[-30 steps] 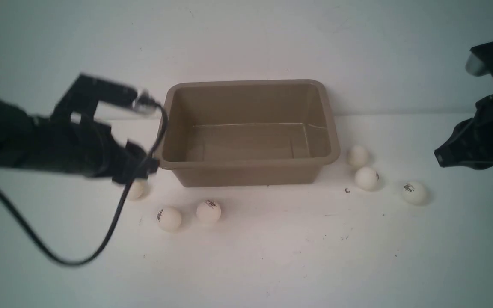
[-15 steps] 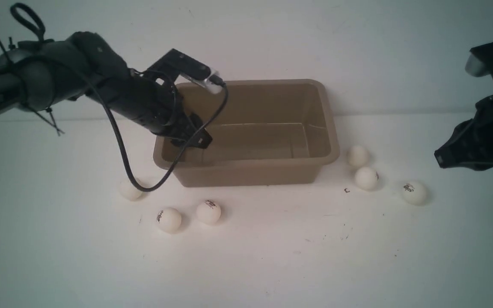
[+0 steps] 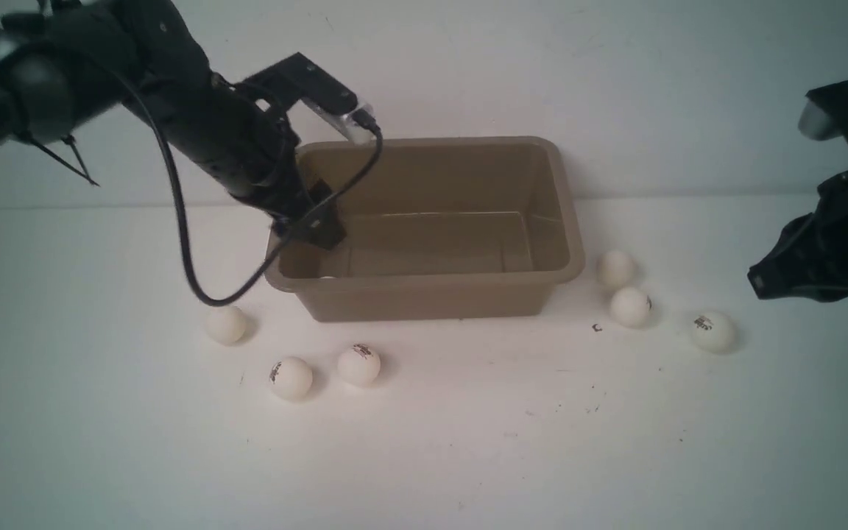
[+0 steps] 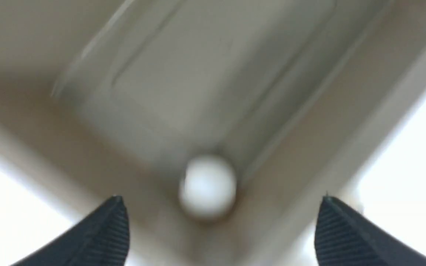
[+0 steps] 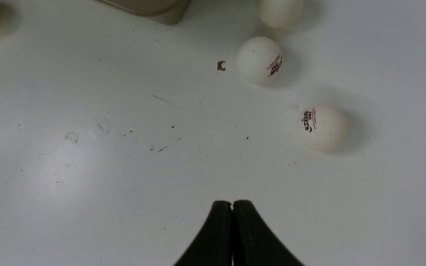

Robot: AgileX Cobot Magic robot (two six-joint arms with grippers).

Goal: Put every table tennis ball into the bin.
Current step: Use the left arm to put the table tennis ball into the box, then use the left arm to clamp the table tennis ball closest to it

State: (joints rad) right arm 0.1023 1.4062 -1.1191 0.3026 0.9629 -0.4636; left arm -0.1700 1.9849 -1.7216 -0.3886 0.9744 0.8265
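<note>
The tan bin (image 3: 424, 298) stands mid-table. My left gripper (image 3: 319, 224) hangs over its left end, open and empty. In the left wrist view one ball (image 4: 207, 186) lies blurred in a corner of the bin (image 4: 198, 74), beyond and between the spread fingertips of the left gripper (image 4: 222, 201). Three balls lie left-front of the bin (image 3: 227, 324) (image 3: 291, 377) (image 3: 358, 364) and three to its right (image 3: 615, 268) (image 3: 631, 306) (image 3: 712, 331). My right gripper (image 3: 759, 280) (image 5: 232, 202) is shut, above the table right of those; two logo balls (image 5: 259, 59) (image 5: 322, 127) lie ahead of it.
White tabletop with small dark specks and a tiny brown chip (image 5: 221, 65). The left arm's black cable (image 3: 196, 287) loops down beside the bin's left wall. A pale wall rises behind the bin.
My left arm moved from above the table near the left ball and swung over the bin's left end, then drew back slightly. My right arm stayed still.
</note>
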